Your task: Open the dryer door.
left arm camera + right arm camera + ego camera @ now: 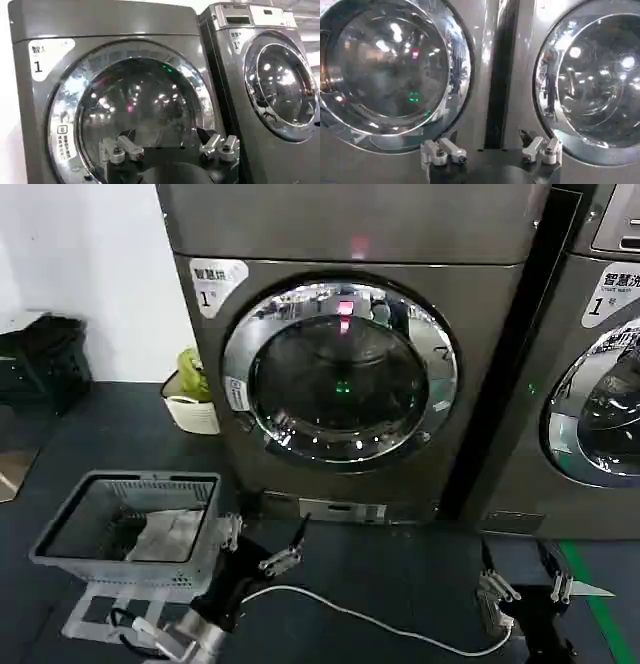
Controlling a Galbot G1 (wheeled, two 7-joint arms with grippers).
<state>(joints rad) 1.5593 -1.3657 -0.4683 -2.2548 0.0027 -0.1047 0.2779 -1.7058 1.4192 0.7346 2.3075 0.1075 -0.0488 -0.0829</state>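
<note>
Chrome-rimmed door [340,374] sits shut on the dryer front, untouched. Left hand [262,546] and right hand [523,587], both spread wide and empty, hang low, well short. Opening not started.

Looks like a laundromat / shared laundry rm: two grey front-load machines [350,354] side by side w/ chrome-rimmed round doors, each w/ a numbered "1" sticker [212,284] in Chinese. Grey plastic laundry basket [130,529] on dark floor mat [380,574], white wall [90,264] behind.
</note>
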